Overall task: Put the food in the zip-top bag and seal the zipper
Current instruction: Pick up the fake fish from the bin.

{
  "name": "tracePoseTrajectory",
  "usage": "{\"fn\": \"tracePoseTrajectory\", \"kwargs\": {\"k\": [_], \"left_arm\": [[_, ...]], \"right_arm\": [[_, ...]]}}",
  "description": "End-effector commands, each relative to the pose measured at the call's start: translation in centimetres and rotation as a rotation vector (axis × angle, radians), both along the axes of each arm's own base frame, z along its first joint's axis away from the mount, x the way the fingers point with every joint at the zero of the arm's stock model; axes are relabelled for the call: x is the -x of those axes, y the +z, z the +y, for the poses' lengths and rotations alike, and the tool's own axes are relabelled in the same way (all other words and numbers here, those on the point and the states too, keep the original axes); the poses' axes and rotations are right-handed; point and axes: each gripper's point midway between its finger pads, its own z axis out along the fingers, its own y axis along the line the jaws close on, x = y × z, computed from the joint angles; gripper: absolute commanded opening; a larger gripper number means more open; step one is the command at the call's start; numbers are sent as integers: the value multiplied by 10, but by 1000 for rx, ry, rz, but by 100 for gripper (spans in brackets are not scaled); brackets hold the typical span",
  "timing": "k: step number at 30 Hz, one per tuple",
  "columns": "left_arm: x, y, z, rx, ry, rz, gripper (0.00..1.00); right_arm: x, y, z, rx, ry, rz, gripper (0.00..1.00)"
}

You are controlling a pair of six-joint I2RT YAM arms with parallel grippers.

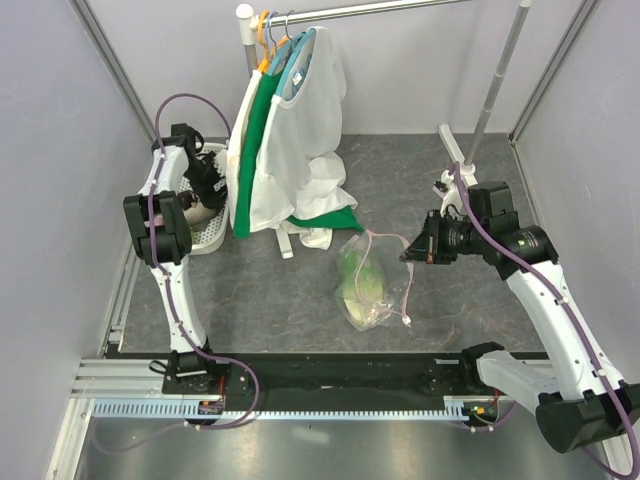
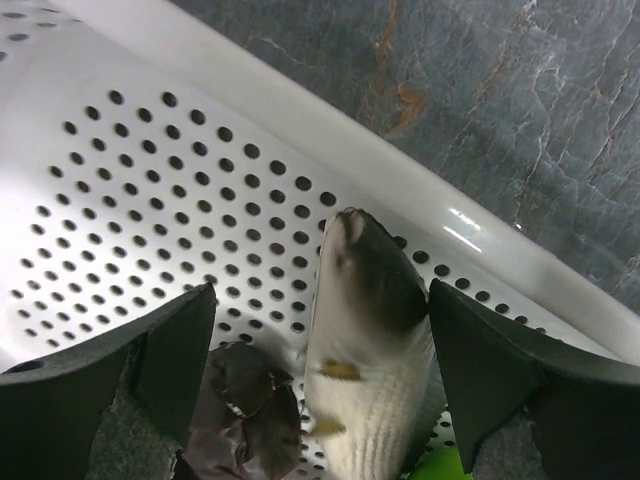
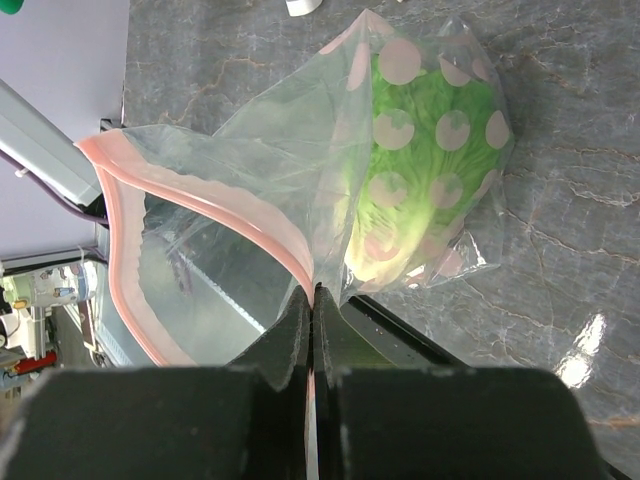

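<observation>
Zip-top bag (image 1: 375,290) lies on the table (image 1: 270,300) just right of centre, at 5 o'clock from the hanging garments (image 1: 295,130). Lettuce (image 3: 420,170) is already inside, at the closed end. Zipper (image 3: 125,250) gapes open in a loop. Right gripper (image 3: 315,300), at 2 o'clock of the bag, is pinched tight on the mouth edge and lifts it.

Rest of the food sits in the white perforated basket (image 2: 150,150) at 9 o'clock of the table: pale oblong fish (image 2: 370,400), eggplant (image 2: 245,400) at its 8 o'clock, green fruit (image 2: 440,465) showing at its 5 o'clock.

Left gripper (image 2: 320,330) hangs in the basket, jaws wide, straddling the pale fish, not closed on it.

Step in hand, by my reading: picking the second item. Next move calls for closing on the fish, lifting clear of the basket rim and carrying it toward 3 o'clock into the held-open mouth.
</observation>
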Motion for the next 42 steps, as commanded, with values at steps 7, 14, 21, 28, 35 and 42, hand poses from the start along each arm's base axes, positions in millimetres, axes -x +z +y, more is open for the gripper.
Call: {"fn": "tracePoseTrajectory", "kwargs": {"k": [7,14,21,28,35,42], "left_arm": [[19,-11,-6,26,-51,40,95],[19,4,-17,91,-53,48,57],[-2,82,-32,187,0,-134,42],[-20,151,-19,253,82,-336,30],[-20,243,-1,379,211,-545,24],[37,375,-23,570,240,-769,23]], "right_arm": [[4,2,-3,6,7,-51,0],[4,3,-3,7,9,-57,0],[3,5,-2,2,11,-62,0],[2,9,-2,0,10,-83,0],[0,13,-2,-3,16,-93,0],[-3,18,0,-18,15,-101,0]]}}
